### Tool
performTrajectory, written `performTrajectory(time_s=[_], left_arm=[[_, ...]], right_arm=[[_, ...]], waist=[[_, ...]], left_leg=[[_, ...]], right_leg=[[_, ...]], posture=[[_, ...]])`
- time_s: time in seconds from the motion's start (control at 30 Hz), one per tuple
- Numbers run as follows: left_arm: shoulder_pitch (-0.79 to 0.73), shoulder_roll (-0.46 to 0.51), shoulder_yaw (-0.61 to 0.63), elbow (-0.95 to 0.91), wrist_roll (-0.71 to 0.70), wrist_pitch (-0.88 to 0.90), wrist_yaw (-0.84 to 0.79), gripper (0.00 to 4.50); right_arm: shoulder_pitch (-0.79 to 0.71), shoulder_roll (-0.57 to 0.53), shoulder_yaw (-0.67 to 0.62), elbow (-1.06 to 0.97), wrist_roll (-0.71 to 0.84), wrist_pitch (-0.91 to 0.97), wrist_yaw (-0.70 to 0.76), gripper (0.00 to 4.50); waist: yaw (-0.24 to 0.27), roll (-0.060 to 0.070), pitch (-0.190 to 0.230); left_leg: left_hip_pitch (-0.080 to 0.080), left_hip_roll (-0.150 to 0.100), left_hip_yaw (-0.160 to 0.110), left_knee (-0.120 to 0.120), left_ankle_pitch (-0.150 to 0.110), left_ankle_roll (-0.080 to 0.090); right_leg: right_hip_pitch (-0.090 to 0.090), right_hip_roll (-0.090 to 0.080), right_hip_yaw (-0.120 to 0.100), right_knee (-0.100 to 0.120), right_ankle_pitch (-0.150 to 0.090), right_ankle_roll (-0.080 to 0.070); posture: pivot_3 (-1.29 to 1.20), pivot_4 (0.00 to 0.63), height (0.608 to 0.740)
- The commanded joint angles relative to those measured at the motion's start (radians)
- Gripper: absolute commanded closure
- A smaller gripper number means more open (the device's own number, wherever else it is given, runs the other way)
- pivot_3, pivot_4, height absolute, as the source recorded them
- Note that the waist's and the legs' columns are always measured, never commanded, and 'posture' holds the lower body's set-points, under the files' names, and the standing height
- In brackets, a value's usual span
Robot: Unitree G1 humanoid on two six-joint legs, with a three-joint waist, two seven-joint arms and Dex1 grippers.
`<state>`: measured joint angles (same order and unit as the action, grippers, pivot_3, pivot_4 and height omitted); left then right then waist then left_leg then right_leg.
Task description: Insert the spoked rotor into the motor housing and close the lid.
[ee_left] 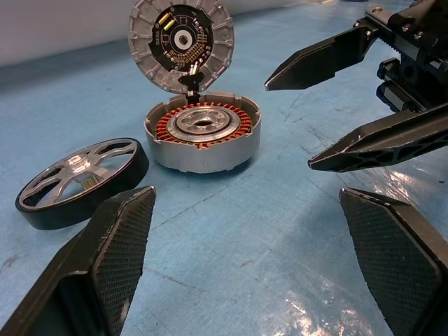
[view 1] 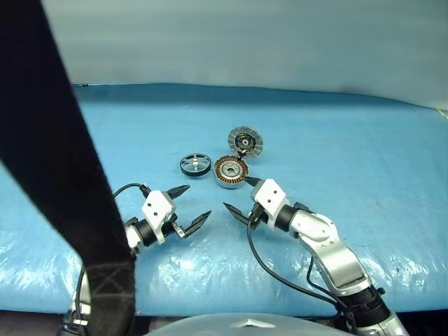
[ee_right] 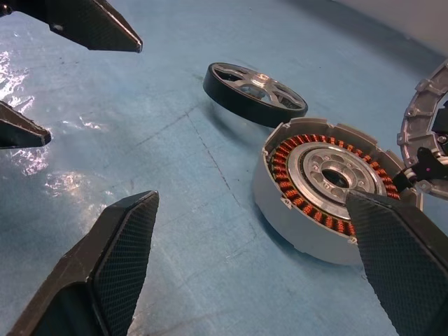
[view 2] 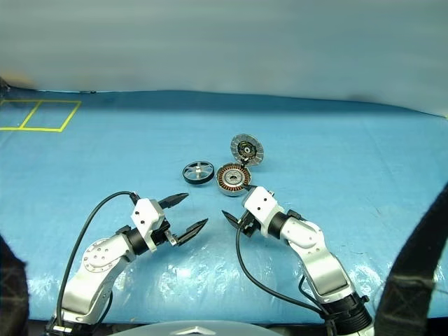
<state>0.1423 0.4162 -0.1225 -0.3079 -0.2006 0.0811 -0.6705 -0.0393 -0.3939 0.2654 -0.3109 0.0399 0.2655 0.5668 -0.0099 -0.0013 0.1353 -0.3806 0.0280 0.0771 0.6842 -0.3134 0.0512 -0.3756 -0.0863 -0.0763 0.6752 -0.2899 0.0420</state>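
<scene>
Your left pincer: you see its two black textured fingers rising from the lower corners of the frame, spread wide, nothing between them.
Motor housing: upper centre of your frame, flat on the blue counter, copper-brown windings ringing a silver core with a dark centre hole.
Lid: tilted up at the housing's far edge, touching its rim, inner face with small yellow marks towards you.
Spoked rotor: centre left, flat on the counter, just beside the housing, not touching it.
Right pincer: upper right of your frame, both black fingers apart, tips pointing towards the housing, holding nothing.
</scene>
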Motion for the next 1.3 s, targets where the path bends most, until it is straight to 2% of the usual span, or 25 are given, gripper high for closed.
performTrajectory(time_s=[0.03,1.03,1.17,1.3], left_arm=[[-0.007,0.004,0.025,-0.006,-0.015,-0.01,0.004,0.01],[-0.008,0.0,0.017,0.002,-0.007,-0.02,-0.009,0.01],[-0.006,-0.003,0.014,0.007,-0.002,-0.023,-0.005,0.01],[-0.003,-0.002,0.023,0.015,0.0,-0.024,0.002,0.01]], right_arm=[[-0.014,-0.002,-0.019,-0.01,-0.001,-0.02,-0.004,0.02],[-0.022,0.006,-0.014,-0.009,-0.002,-0.025,-0.009,0.02],[-0.056,0.022,0.002,-0.012,0.001,-0.021,-0.002,0.02],[-0.15,0.014,0.06,-0.001,-0.027,-0.003,0.052,0.02]], waist=[[0.0,0.0,0.0],[0.0,0.0,0.0],[-0.001,0.0,0.0],[-0.003,0.0,0.0]], left_leg=[[0.0,0.0,0.0,0.0,0.0,0.0],[0.0,0.0,0.0,0.0,0.0,0.0],[0.0,0.0,0.0,0.0,0.0,0.0],[0.0,0.0,0.0,0.0,0.0,0.0]], right_leg=[[0.0,0.0,0.0,0.0,0.0,0.0],[0.0,0.0,0.0,0.0,0.0,0.0],[0.0,0.0,0.0,0.0,0.0,0.0],[0.0,0.001,0.0,0.0,0.0,0.0]], posture=[[0.0,0.15,0.74],[0.0,0.15,0.74],[0.0,0.15,0.74],[0.0,0.15,0.74]])
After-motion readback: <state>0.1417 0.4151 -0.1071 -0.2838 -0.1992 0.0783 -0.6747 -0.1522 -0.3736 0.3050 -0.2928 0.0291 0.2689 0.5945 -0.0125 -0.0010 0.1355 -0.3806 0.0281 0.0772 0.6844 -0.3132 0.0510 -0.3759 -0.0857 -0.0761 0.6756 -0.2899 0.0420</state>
